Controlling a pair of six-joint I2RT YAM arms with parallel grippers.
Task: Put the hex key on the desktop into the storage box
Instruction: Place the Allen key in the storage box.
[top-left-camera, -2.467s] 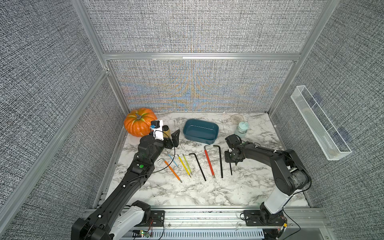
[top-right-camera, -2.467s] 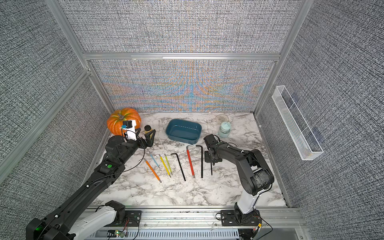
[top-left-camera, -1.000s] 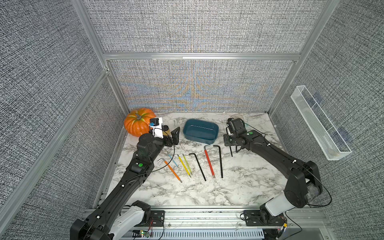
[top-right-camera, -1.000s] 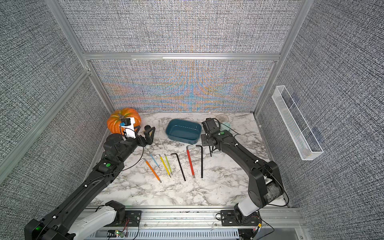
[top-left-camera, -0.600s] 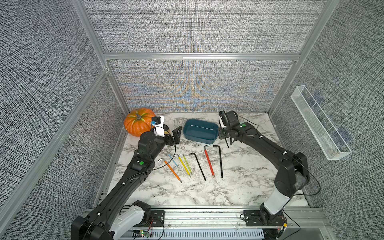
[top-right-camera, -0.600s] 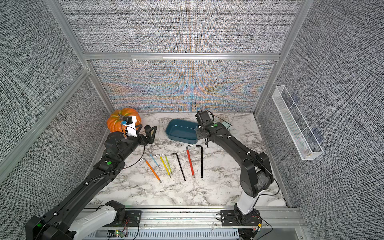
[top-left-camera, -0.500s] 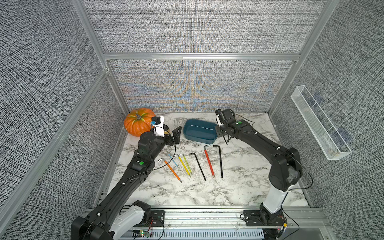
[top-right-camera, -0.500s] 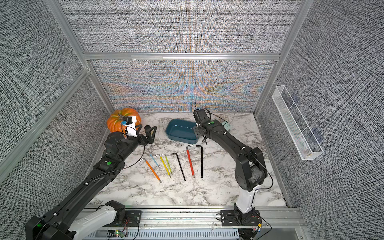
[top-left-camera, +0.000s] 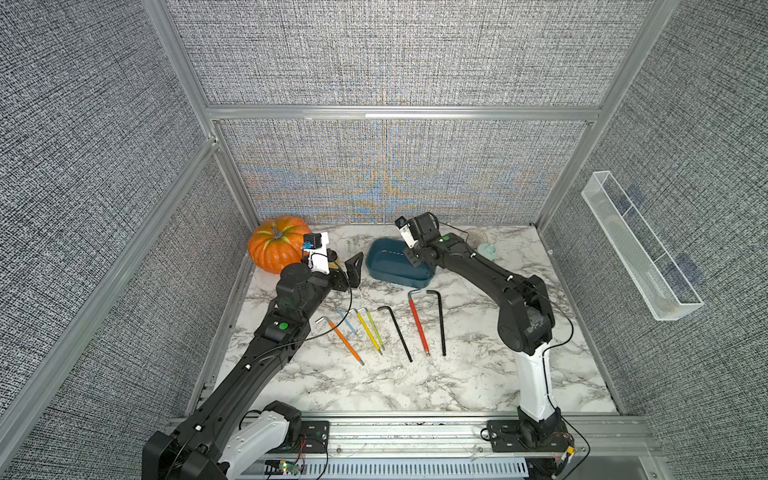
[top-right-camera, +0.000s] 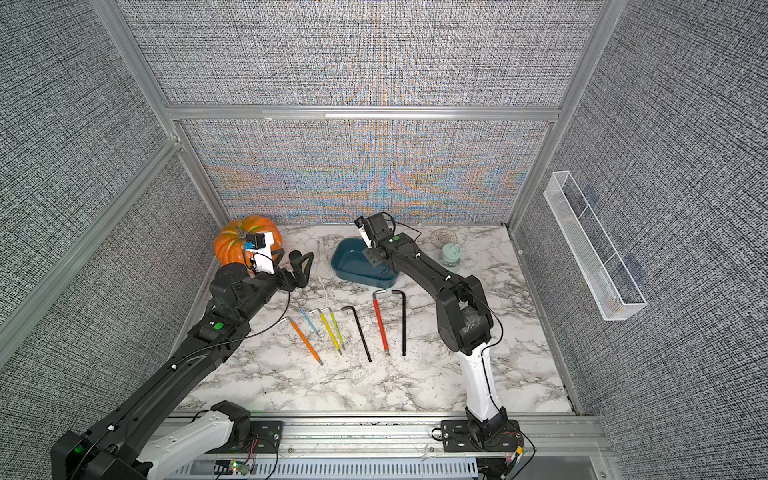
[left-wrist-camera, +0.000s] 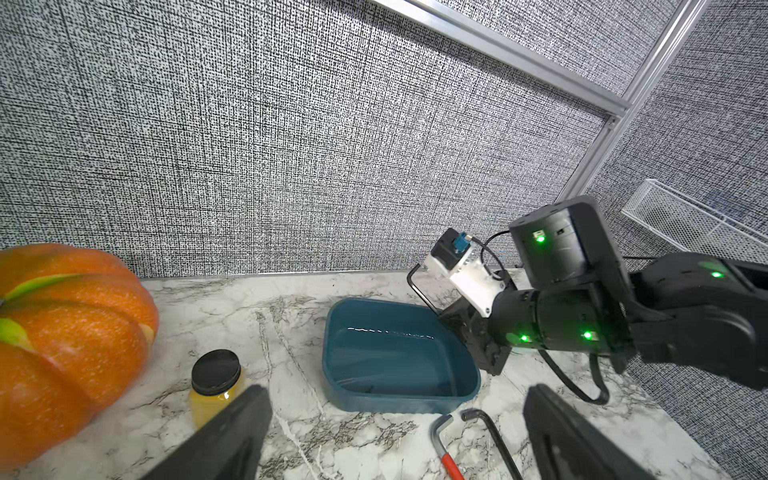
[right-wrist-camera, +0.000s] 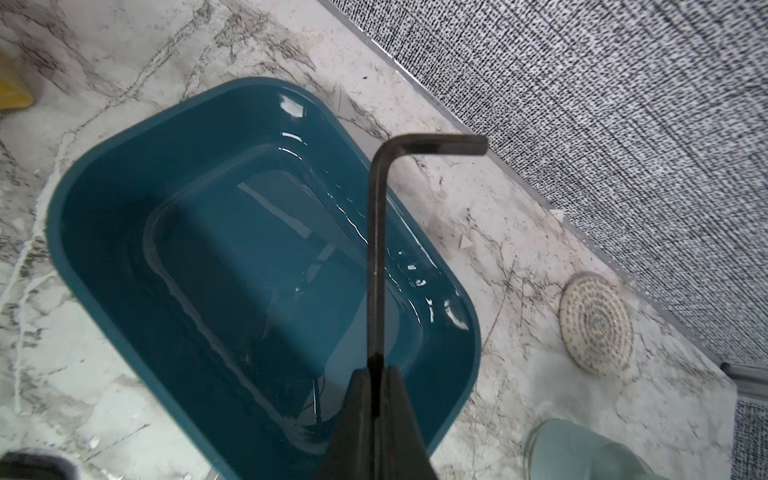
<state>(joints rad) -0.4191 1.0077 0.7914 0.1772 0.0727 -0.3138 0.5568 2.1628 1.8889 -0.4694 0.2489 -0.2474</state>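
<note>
1. While your right gripper (right-wrist-camera: 376, 374) hangs above the storage box (right-wrist-camera: 137, 124), its jaws are clenched on the long end of a black hex key (right-wrist-camera: 376, 249), with no gap showing beside the shaft in the right wrist view
2. That key's shaft runs out from the jaws across the box's blue interior, and its short bent end lies past the far rim, toward the back wall; seen from the left wrist, the key (left-wrist-camera: 419, 291) tilts upward from the gripper
3. Your right arm (top-left-camera: 490, 274) rises from its base at the front, folds at a raised elbow and reaches back and inward, so the wrist sits at the box's (top-left-camera: 399, 280) right-hand end
4. Your left gripper (top-right-camera: 296, 266) is released, jaws spread wide with nothing between them; it hovers between the pumpkin (top-left-camera: 274, 245) and the box, near a small jar of yellow stuff (left-wrist-camera: 216, 382)
5. Your left arm (top-right-camera: 216, 328) stretches long and high from the front left corner toward the back
6. Beyond the held key, 7 other hex keys lie in a row on the desktop (top-left-camera: 457, 374), just in front of the box: orange (top-left-camera: 345, 340), blue (top-left-camera: 345, 321), yellow (top-left-camera: 368, 330), green (top-left-camera: 375, 328), black (top-left-camera: 399, 332), red (top-left-camera: 417, 328) and black (top-left-camera: 440, 324)
</note>
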